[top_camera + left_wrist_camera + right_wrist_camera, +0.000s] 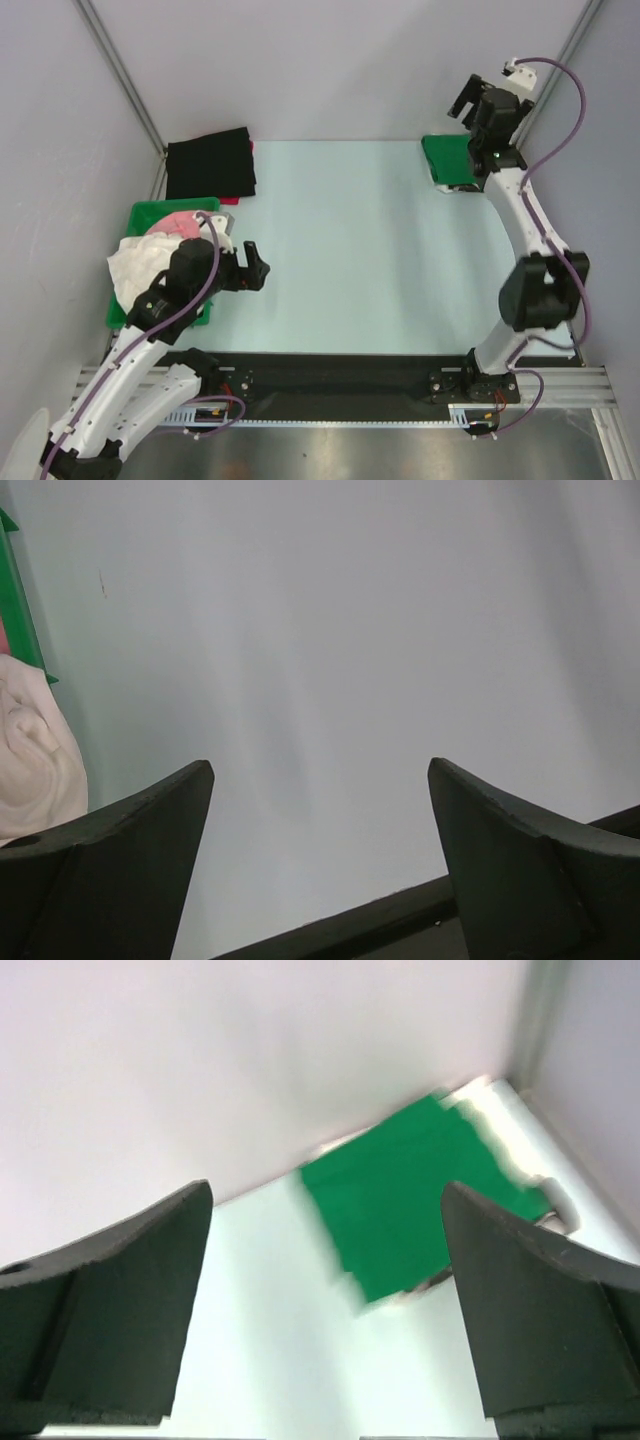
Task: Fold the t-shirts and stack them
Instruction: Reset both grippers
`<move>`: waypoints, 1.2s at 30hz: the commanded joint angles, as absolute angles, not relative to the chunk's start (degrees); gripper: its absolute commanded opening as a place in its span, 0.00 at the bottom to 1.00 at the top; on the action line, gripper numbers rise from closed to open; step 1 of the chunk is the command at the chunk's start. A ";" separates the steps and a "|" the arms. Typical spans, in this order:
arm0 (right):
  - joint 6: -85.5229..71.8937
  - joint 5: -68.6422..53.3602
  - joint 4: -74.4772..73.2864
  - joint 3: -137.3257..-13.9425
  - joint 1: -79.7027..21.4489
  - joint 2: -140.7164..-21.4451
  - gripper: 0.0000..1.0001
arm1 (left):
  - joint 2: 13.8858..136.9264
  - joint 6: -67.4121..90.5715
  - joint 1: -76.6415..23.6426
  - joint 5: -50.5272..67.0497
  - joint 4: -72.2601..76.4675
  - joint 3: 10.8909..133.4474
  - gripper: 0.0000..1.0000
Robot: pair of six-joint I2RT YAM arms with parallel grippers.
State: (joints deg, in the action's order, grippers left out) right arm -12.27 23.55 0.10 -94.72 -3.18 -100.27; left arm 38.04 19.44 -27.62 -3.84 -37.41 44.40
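A folded bright green t-shirt (444, 158) lies at the table's far right corner, partly hidden by my right arm. It shows blurred in the right wrist view (420, 1195), with a white cloth edge (556, 1210) peeking out beneath it. My right gripper (467, 100) is raised above and behind the shirt, open and empty (327, 1188). My left gripper (255, 267) hovers over the table's left side, open and empty (320, 770), beside a rumpled white cloth (140, 262) that also shows in the left wrist view (35, 750).
A green bin (150, 212) at the left holds the white cloth and a pink one (178, 222). A folded black cloth (210, 165) lies at the back left with red beneath it. Grey walls close in the back and sides.
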 commanded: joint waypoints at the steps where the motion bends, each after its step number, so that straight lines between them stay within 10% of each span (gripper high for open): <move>1: -21.27 24.40 -7.47 -80.31 -14.21 -90.11 1.00 | 36.13 19.16 -27.42 -3.69 -35.51 44.56 0.95; 12: -29.44 47.62 11.05 -40.71 -62.74 -74.79 1.00 | 30.68 18.19 -26.28 -3.16 -34.80 44.39 1.00; 36: -23.91 39.73 21.52 -35.69 -71.02 -83.94 1.00 | 30.06 18.54 -26.28 -4.04 -34.80 44.30 1.00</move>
